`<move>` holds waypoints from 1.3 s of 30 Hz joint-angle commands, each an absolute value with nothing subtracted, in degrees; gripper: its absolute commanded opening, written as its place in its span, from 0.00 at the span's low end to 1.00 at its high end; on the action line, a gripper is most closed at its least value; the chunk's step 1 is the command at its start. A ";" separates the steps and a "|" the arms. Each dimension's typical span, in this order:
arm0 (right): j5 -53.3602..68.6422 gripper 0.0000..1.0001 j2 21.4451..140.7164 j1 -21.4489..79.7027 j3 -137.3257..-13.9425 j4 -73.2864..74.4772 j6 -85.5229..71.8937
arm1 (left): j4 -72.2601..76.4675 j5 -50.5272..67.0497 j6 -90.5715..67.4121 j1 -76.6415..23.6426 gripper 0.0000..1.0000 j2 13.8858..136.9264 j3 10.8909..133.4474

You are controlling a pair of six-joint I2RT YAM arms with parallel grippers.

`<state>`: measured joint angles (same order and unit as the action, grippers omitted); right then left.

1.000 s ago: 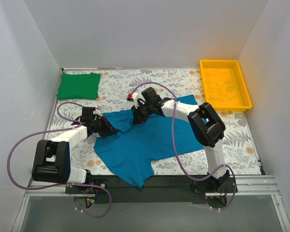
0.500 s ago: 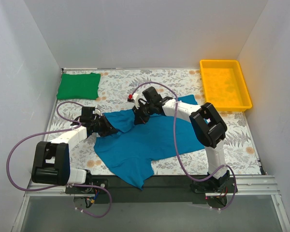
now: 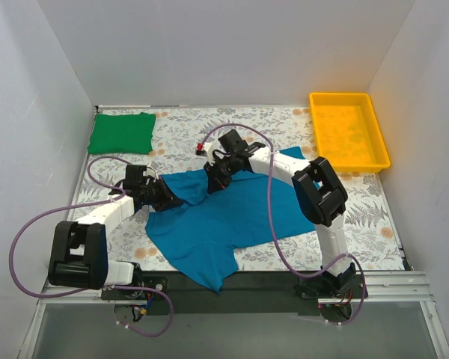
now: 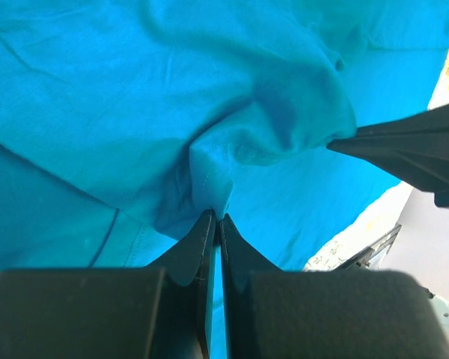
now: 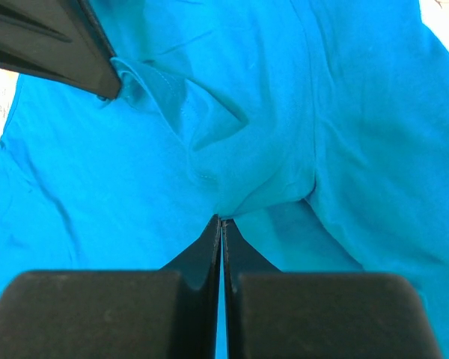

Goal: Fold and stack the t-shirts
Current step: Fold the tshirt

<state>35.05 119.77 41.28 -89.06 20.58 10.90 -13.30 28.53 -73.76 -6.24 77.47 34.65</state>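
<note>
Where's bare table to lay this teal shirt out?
Bare: the far strip between the green t-shirt and yellow tray, and the right side nearer than the tray. Crowded: centre and left, under the teal t-shirt, left arm and right arm.

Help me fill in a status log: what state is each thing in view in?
teal-blue t-shirt: unfolded, rumpled, pinched at two spots.
green t-shirt: folded flat, far left corner.
yellow tray: upright, far right corner.
left gripper: shut on a pinch of the teal-blue t-shirt.
right gripper: shut on a pinch of the teal-blue t-shirt.
</note>
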 commanded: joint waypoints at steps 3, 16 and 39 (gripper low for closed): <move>36.56 0.01 121.81 40.61 -93.51 25.04 9.76 | -12.48 31.64 -71.98 -6.50 0.00 73.57 35.25; 36.21 0.01 122.17 39.20 -93.96 26.98 10.20 | -13.44 34.80 -73.65 -6.50 0.00 66.27 33.40; 32.70 0.04 124.45 39.29 -96.94 33.47 14.41 | -23.46 34.38 -72.16 -6.50 0.23 69.96 34.80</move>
<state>33.80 124.14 39.40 -94.24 30.15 11.99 -20.49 36.16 -72.99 -6.24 70.50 33.63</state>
